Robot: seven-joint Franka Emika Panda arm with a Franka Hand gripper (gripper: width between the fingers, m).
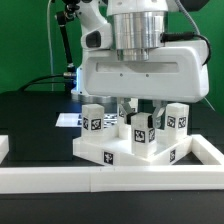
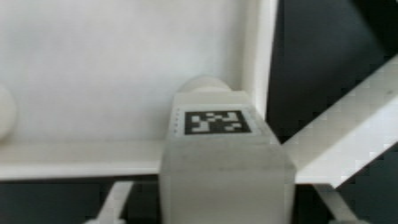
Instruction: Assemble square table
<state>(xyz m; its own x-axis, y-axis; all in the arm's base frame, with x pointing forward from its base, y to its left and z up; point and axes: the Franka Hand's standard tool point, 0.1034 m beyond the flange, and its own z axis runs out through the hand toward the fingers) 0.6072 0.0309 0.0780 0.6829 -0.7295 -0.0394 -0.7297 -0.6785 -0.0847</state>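
Arm hangs straight down at centre frame, end effector lowered among upright leg blocks on the white slab; grip state — closed on a leg.

White arm, ribbed grey wrist, seemingly pale pincer.

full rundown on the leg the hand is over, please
The leg is a small white block, plastic by its look, with a black-and-white square tag on the face toward the exterior view. It stands upright on the white square tabletop, at the near corner, with other tagged legs either side. The hand sits right above it, fingers flanking its top; they are closed on it. In the wrist view its tagged end fills the centre.
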